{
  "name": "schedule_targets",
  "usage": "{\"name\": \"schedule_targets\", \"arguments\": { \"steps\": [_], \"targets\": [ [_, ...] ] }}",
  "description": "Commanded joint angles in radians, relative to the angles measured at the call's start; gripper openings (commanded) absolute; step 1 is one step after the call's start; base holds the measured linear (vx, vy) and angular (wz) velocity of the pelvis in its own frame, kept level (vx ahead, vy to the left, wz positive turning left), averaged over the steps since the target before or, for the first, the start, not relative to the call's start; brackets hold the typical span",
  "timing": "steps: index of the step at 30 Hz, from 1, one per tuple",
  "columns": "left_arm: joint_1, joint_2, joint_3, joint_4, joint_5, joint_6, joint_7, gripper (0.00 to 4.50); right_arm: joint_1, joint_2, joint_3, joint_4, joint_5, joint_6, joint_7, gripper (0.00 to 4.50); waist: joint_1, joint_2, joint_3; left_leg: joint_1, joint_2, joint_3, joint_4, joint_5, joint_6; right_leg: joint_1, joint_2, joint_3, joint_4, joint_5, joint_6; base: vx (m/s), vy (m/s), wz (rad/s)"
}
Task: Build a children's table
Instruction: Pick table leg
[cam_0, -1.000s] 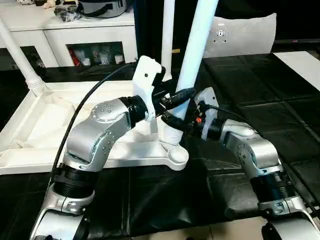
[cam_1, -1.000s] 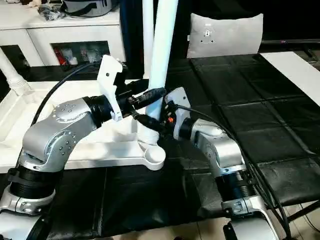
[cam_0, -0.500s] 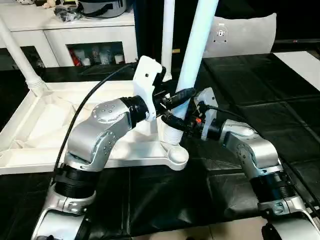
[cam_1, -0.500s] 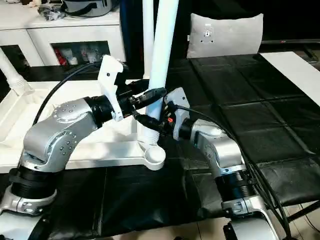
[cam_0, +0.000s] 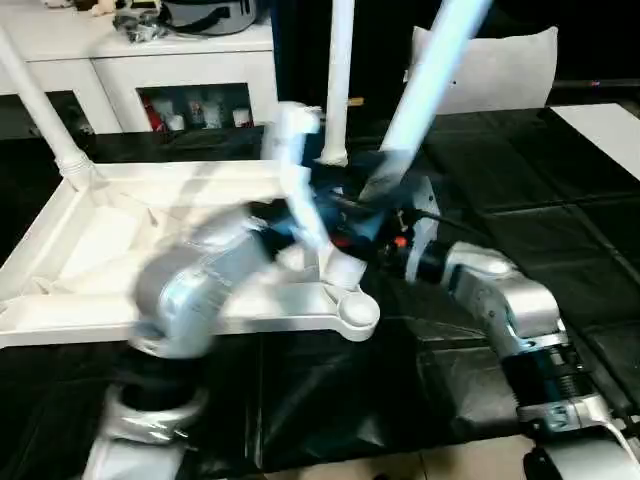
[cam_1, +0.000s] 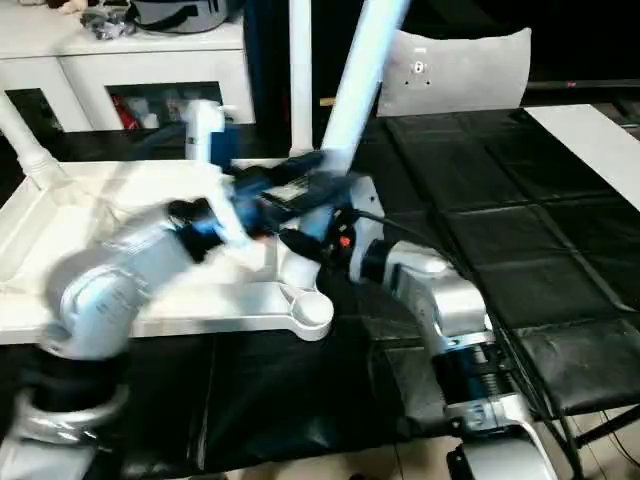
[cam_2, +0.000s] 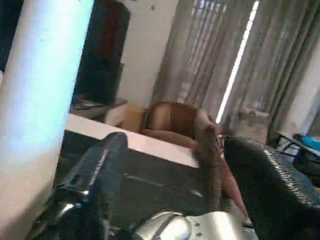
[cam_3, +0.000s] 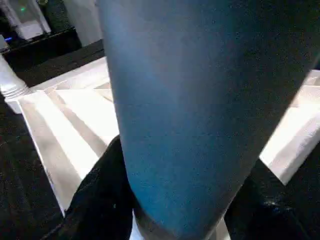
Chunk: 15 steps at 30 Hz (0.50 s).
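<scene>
The white tabletop (cam_0: 60, 250) lies upside down on the black mats, ribs up. One leg (cam_0: 30, 90) stands in its far left socket and another (cam_0: 338, 80) in the back corner. A third leg (cam_0: 430, 80) leans steeply to the right, its foot by the near right corner (cam_0: 345, 270). My right gripper (cam_0: 385, 245) is shut on that leg low down; in the right wrist view the leg (cam_3: 175, 115) sits between the black fingers (cam_3: 100, 200). My left gripper (cam_0: 345, 212) is blurred beside it. In the left wrist view its fingers (cam_2: 100, 175) stand open, the leg (cam_2: 40, 100) outside them.
An open round socket (cam_0: 358, 312) sits at the tabletop's nearest corner. A grey cushion (cam_0: 500, 65) leans at the back right, a white cabinet (cam_0: 150, 60) stands at the back left, and a white panel (cam_0: 605, 120) lies at the far right on the black mats (cam_0: 560, 200).
The leg has tipped from nearly upright to a steep lean to the right. My left arm has swung, blurred, and its gripper has come off the leg. The right gripper still holds it.
</scene>
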Motion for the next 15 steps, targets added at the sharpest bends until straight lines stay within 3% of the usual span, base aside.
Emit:
{"name": "schedule_targets", "arguments": {
  "steps": [1,4,5,6,7,10,14,15],
  "targets": [
    [0.001,-0.003,0.054,0.016,-0.025,-0.015,0.012,3.87,-0.009,0.011,-0.033,-0.002,-0.004,-0.006,-0.065,1.87,-0.002,-0.015,-0.079,-0.016,0.002,0.023,-0.064,-0.026,0.056,0.077,-0.057,0.063,-0.072,-0.379,0.002,0.0,0.0,0.0],
    [0.003,0.017,0.106,0.037,-0.042,-0.029,0.001,3.94,-0.013,0.014,-0.054,-0.001,-0.016,0.015,-0.115,1.87,-0.011,-0.011,-0.08,-0.012,-0.001,0.022,-0.064,-0.051,0.051,0.077,-0.052,0.057,-0.078,-0.395,0.025,0.0,0.0,0.0],
    [0.009,0.049,0.112,0.038,-0.038,-0.031,-0.026,3.94,-0.009,0.017,-0.068,-0.007,-0.012,0.023,-0.129,1.87,-0.013,-0.004,-0.079,-0.013,0.0,0.02,-0.065,-0.053,0.05,0.077,-0.052,0.056,-0.077,-0.393,0.026,0.0,0.0,0.0],
    [0.024,0.108,0.109,0.034,-0.022,-0.032,-0.074,3.94,0.002,0.015,-0.085,-0.018,-0.011,0.042,-0.15,1.87,-0.017,-0.003,-0.08,-0.01,0.0,0.018,-0.066,-0.059,0.051,0.076,-0.052,0.057,-0.076,-0.387,0.028,0.0,0.0,0.0],
    [0.025,0.111,0.109,0.034,-0.021,-0.032,-0.076,3.94,0.002,0.015,-0.086,-0.019,-0.01,0.044,-0.151,1.87,-0.02,-0.003,-0.08,-0.011,0.0,0.017,-0.067,-0.058,0.051,0.078,-0.051,0.057,-0.073,-0.377,0.026,0.0,0.0,0.0],
    [0.075,0.257,0.047,0.026,0.051,-0.055,-0.189,3.94,0.028,-0.011,-0.097,-0.066,-0.013,0.061,-0.171,1.87,-0.019,0.004,-0.082,-0.008,0.004,0.012,-0.069,-0.029,0.054,0.076,-0.052,0.063,-0.064,-0.334,0.006,0.0,0.0,0.0],
    [0.1,0.344,-0.034,0.074,0.16,-0.103,-0.232,3.94,0.052,-0.017,-0.11,-0.121,-0.03,0.063,-0.224,1.87,-0.021,0.008,-0.08,-0.005,0.003,0.015,-0.07,-0.031,0.048,0.075,-0.051,0.066,-0.061,-0.323,-0.01,0.0,0.0,0.0],
    [0.104,0.364,-0.061,0.094,0.198,-0.126,-0.239,3.94,0.061,-0.012,-0.117,-0.139,-0.037,0.051,-0.245,1.87,-0.02,0.014,-0.079,-0.005,0.001,0.017,-0.069,-0.04,0.044,0.076,-0.052,0.066,-0.061,-0.33,-0.01,0.0,0.0,0.0]
  ]
}}
